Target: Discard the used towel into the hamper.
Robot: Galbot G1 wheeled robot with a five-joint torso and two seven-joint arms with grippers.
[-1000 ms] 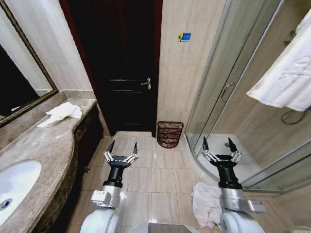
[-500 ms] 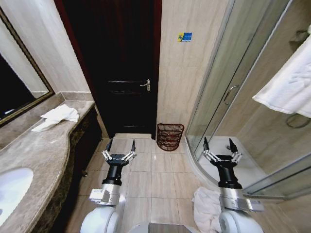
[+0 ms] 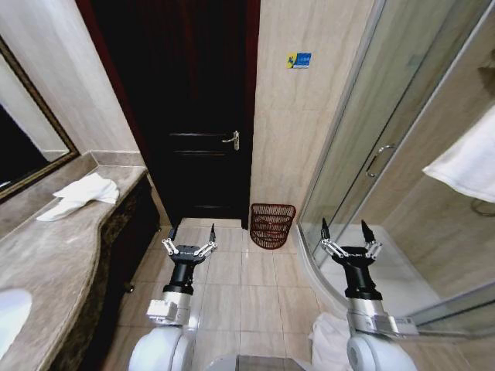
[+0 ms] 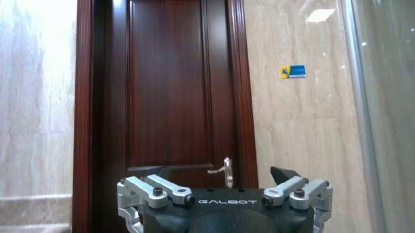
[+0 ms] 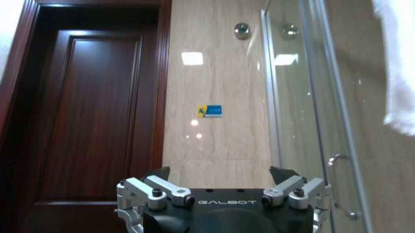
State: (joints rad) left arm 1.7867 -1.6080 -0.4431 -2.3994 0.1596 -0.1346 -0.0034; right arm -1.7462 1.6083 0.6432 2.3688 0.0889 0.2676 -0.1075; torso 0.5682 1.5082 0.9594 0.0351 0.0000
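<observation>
You're at the search-and-approach step: both the left gripper [image 3: 192, 236] and right gripper [image 3: 343, 232] hang released and empty. The dark reddish-brown open-weave wire hamper [image 3: 271, 225] stands on the floor by the door. The crumpled white towel [image 3: 331, 340] lies beside your right arm; drive on forward past it next.

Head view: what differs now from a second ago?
The camera has shifted: the whole scene slid, so the counter and sink drift off to the left and the floor towel sinks toward the bottom edge. Left gripper and right gripper stay open, empty and raised. The hamper stays by the wall.
</observation>
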